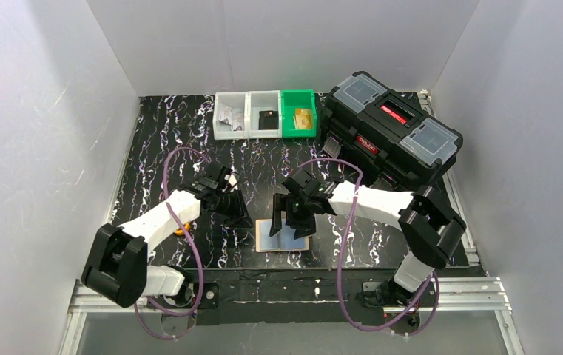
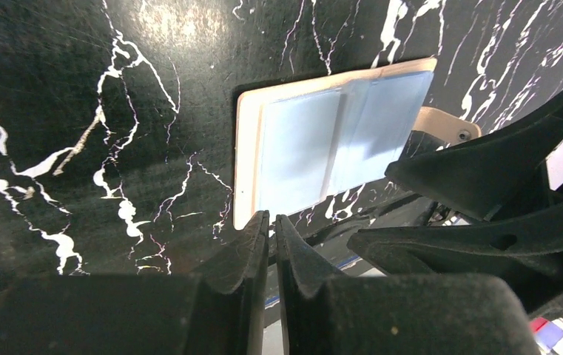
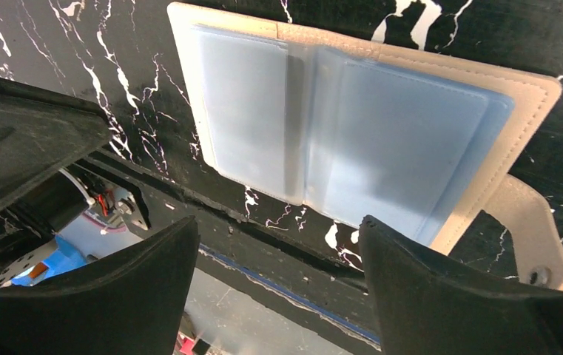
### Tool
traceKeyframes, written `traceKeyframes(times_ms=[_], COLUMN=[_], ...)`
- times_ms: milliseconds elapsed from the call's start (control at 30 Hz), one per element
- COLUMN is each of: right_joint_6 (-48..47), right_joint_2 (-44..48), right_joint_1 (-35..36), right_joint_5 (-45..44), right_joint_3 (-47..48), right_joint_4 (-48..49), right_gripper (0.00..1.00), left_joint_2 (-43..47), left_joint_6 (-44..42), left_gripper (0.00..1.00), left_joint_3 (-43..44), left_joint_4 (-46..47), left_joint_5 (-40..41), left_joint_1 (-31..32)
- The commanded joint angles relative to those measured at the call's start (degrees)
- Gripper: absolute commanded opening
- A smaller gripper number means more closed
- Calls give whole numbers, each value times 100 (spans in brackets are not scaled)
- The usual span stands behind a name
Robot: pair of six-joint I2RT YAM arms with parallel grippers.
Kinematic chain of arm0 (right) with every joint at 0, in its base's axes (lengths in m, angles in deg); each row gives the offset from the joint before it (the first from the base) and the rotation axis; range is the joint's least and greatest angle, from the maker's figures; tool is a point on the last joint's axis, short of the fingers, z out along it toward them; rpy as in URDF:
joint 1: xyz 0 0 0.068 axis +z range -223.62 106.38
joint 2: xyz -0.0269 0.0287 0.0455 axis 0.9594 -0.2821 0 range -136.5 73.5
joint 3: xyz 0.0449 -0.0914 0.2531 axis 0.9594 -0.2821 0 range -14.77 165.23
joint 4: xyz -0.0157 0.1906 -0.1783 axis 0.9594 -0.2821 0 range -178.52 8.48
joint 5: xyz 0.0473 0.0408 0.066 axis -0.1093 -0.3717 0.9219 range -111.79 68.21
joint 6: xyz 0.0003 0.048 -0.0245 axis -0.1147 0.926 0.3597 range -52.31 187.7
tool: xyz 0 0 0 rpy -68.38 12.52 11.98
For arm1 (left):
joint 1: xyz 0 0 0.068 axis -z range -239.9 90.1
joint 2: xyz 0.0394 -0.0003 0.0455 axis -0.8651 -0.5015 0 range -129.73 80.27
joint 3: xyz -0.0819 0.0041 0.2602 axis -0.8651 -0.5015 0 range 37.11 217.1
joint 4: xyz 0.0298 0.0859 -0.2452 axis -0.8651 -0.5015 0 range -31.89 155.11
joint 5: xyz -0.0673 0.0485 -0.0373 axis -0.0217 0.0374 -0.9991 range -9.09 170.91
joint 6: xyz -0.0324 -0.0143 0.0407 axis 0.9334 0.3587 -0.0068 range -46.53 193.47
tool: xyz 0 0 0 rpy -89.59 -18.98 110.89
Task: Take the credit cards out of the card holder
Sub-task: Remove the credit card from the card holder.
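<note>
Left gripper [image 2: 271, 222] had its jaws all but together, pinching nothing, just left of the cream-beige folding card holder [image 3: 533, 92], open flat at the near middle of the black white-veined table [image 1: 152, 140]. Right gripper [image 3: 278, 229] hovered over it, jaws wide apart, empty. Top view half hid the holder; right wrist view showed its pale blue pockets [image 3: 248, 103] and snap tab [image 3: 533, 237].

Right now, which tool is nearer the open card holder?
Right. The right tool hangs open over the card holder; the left tool, shut, sits just off its left edge.
</note>
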Motion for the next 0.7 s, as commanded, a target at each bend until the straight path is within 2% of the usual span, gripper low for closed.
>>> traceKeyframes(times_ms=[0, 467, 667], right_joint_6=[-88, -160, -145], right_joint_2=[-167, -666, -819], right_joint_1=[45, 37, -27], right_joint_5=[176, 433, 661], right_joint_3=[231, 293, 151], right_joint_4=[231, 460, 784], right_gripper=[82, 50, 46], left_joint_2=[-214, -1072, -1327], left_joint_6=[192, 489, 623], left_gripper=[7, 0, 0], left_joint_3=[-173, -189, -132], left_joint_4=[219, 690, 689], left_joint_5=[-148, 56, 150], left_joint_1=[173, 595, 685])
